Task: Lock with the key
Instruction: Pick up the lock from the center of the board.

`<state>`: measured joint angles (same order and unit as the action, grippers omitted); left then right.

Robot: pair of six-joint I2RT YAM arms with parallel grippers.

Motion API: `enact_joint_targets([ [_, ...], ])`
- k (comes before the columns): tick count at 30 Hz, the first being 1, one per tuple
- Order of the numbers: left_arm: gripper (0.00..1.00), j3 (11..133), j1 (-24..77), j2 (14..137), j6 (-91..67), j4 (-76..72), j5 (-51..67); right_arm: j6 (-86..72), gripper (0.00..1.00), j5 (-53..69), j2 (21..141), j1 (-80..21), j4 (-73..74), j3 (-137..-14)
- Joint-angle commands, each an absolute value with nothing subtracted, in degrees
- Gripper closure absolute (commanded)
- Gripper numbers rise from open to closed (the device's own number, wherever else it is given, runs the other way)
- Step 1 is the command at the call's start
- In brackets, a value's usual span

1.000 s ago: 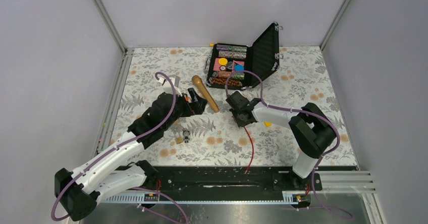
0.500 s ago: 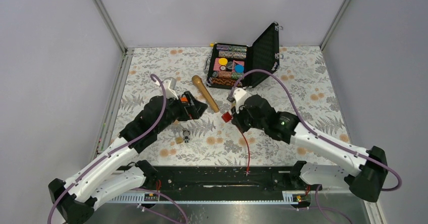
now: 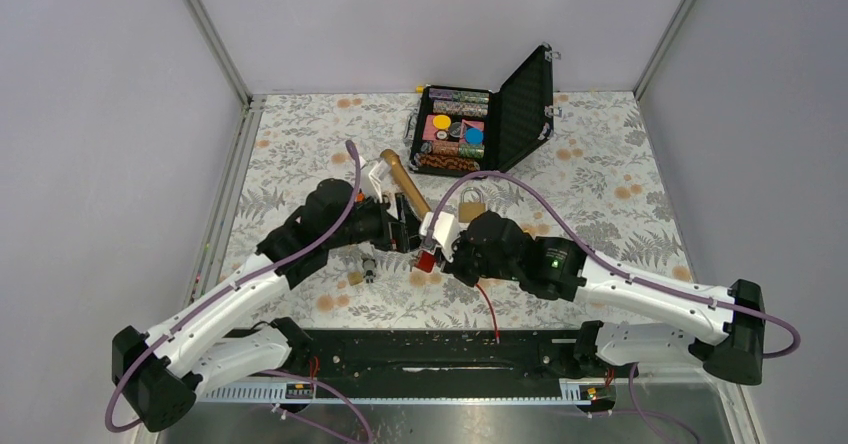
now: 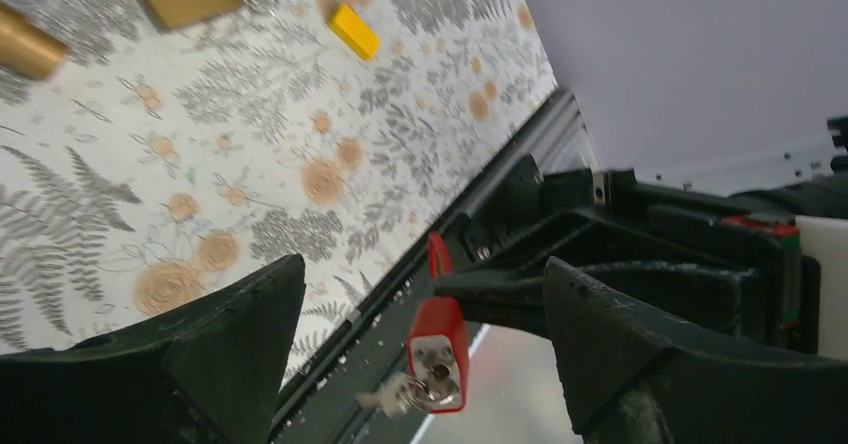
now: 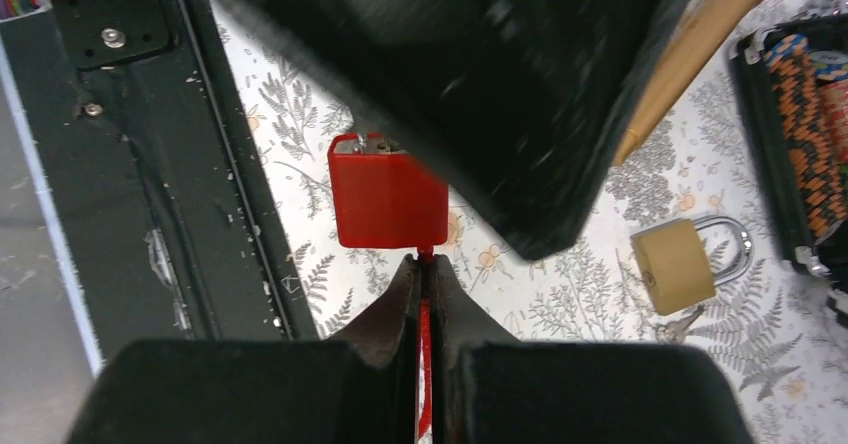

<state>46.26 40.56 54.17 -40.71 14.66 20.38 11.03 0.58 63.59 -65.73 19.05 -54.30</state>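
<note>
My right gripper (image 3: 440, 256) (image 5: 425, 259) is shut on the shackle of a red padlock (image 3: 426, 261) (image 5: 388, 202) and holds it above the table with the body pointing left. A small key on a ring (image 4: 425, 389) sits in the keyhole on the padlock's underside (image 4: 437, 349). My left gripper (image 3: 408, 232) (image 4: 425, 269) is open, its two fingers on either side of the red padlock without touching it. One left finger (image 5: 450, 84) fills the top of the right wrist view, blurred.
A brass padlock (image 3: 470, 207) (image 5: 675, 264) lies on the floral table behind the grippers. A wooden stick (image 3: 407, 186) lies to its left, and an open black case of chips (image 3: 455, 129) stands at the back. A small brass piece (image 3: 360, 272) and a red cable (image 3: 490, 304) lie near the front.
My right arm has swung left and forward carrying the red padlock. My left gripper has moved right to meet it and now straddles it. The brass padlock has come into view.
</note>
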Motion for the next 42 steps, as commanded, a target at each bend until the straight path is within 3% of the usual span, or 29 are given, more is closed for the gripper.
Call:
enact_joint_targets([
  [1, 0.15, 44.1, 40.3, 54.7, -42.5, 9.7, 30.8, 15.5, 1.00, -3.5, 64.7, -66.9, 18.0, -58.2],
  [5, 0.26, 41.8, 40.3, 53.6, -44.3, 7.3, 33.7, 16.1, 1.00, -4.2, 65.0, -67.6, 17.9, -58.7],
  [11, 0.29, 41.5, 40.3, 50.5, -44.3, 9.1, 34.1, 14.9, 1.00, -6.3, 64.7, -67.7, 18.3, -59.4],
  [16, 0.42, 39.4, 40.3, 48.9, -45.7, 7.1, 34.3, 12.7, 1.00, -6.4, 65.0, -67.6, 18.9, -60.6],
  [22, 0.49, 38.6, 40.3, 49.9, -46.2, 6.1, 34.3, 12.6, 1.00, -4.6, 64.4, -67.6, 18.0, -60.3],
  [25, 0.62, 38.7, 40.3, 50.1, -46.4, 5.6, 34.1, 12.7, 1.00, -4.3, 63.9, -67.6, 17.3, -59.6],
  [29, 0.99, 39.1, 40.3, 50.4, -46.6, 5.3, 32.8, 12.3, 1.00, -3.9, 63.1, -67.6, 16.6, -58.7],
  [31, 1.00, 39.5, 40.3, 50.2, -46.3, 5.4, 31.8, 11.7, 0.98, -4.5, 62.7, -67.6, 15.7, -57.8],
  [32, 1.00, 39.7, 40.3, 49.8, -46.2, 5.3, 31.3, 11.4, 0.92, -5.2, 62.2, -67.6, 15.1, -57.2],
  [36, 1.00, 41.0, 40.3, 46.6, -45.7, 5.5, 27.8, 10.2, 0.38, -7.8, 59.3, -67.6, 12.1, -53.6],
  [37, 1.00, 41.6, 40.3, 45.5, -45.4, 5.8, 26.9, 10.2, 0.30, -8.2, 58.1, -67.6, 10.9, -52.0],
  [39, 1.00, 43.2, 40.3, 43.4, -44.7, 7.0, 25.3, 10.3, 0.22, -8.8, 55.3, -67.6, 8.5, -47.6],
  [42, 1.00, 45.7, 40.3, 40.7, -43.3, 9.8, 23.9, 10.0, 0.20, -9.6, 50.4, -67.6, 6.0, -41.7],
])
